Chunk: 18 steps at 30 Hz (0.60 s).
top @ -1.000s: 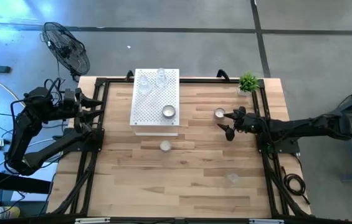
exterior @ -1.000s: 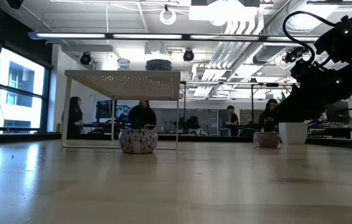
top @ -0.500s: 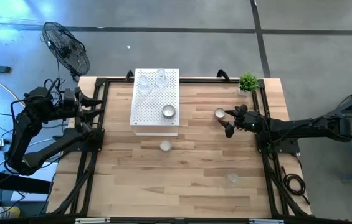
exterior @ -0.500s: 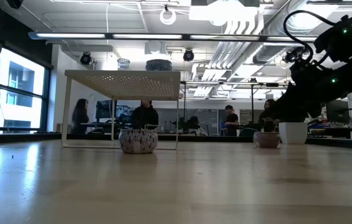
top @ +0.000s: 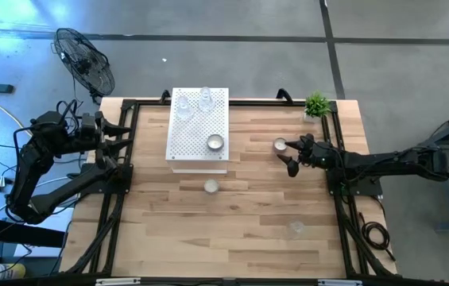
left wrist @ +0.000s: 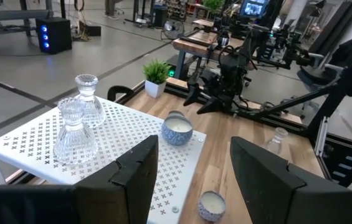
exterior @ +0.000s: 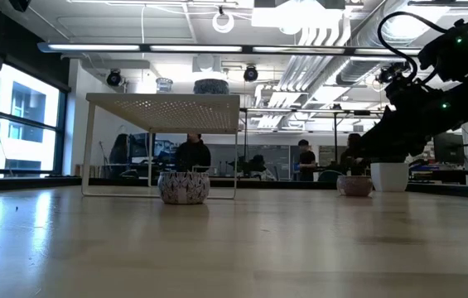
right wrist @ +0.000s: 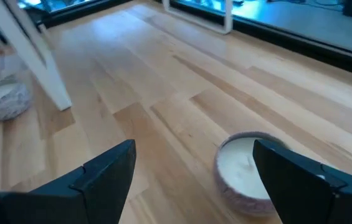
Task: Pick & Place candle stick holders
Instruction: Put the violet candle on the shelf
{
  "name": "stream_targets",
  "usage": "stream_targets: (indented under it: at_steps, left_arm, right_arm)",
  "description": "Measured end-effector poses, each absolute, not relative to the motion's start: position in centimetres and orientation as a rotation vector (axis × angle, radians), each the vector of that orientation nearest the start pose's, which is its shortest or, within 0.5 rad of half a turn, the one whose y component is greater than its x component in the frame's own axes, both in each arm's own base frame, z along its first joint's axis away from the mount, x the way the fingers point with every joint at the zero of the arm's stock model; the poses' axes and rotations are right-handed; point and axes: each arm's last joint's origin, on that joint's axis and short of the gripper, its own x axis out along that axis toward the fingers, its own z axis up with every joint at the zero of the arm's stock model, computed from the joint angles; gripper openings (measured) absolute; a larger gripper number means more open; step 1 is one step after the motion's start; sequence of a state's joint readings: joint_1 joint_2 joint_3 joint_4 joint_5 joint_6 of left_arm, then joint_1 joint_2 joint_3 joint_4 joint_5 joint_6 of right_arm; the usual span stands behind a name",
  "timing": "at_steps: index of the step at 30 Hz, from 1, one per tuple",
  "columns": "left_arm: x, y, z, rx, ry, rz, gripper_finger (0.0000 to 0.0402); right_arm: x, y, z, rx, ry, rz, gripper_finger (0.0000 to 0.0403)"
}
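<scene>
We see our right gripper [top: 288, 156] spread wide, low over the desk [top: 248, 230] and just beside a round silvery holder with a white centre [top: 280, 144]. We judge it is lined up this way so the holder can pass between the jaws for a pick; nothing is pinched yet. In the right wrist view that holder [right wrist: 245, 172] sits partly hidden behind the tip of the right-hand dark finger, a squat bowl with a pale filling.

Farther across, a second silvery holder [top: 211, 186] stands on the bare wood just in front of the white perforated stand [top: 198, 151]. On the stand's top rest a third silvery holder [top: 215, 143] and two clear glass holders [top: 193, 103], tall and ribbed. A faint clear shape [top: 296, 228] on the wood may be another glass one, though we cannot be sure.

Our left gripper [top: 117, 135] waits at the desk's left edge, partly spread and empty.
</scene>
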<state>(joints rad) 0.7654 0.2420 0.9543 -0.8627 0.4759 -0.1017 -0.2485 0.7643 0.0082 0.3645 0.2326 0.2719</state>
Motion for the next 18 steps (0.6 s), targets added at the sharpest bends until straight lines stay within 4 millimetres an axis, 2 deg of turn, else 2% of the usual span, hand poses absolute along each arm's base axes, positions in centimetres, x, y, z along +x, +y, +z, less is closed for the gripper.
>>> stream_targets:
  at_steps: [11, 16, 18]
  left_arm:
    - [1.09, -0.79, 35.83, -0.189, 0.108, 0.295, 0.0195]
    - [1.09, -0.79, 35.82, -0.189, 0.109, 0.295, 0.0195]
    - [1.09, -0.80, 35.82, -0.189, 0.109, 0.294, 0.0195]
  right_arm:
    - [13.19, -3.96, 12.50, 0.267, 0.333, -0.503, 0.0322]
    - [13.17, -4.00, 12.51, 0.274, 0.328, -0.520, 0.0348]
    - [13.04, -4.23, 12.52, 0.334, 0.293, -0.625, 0.0361]
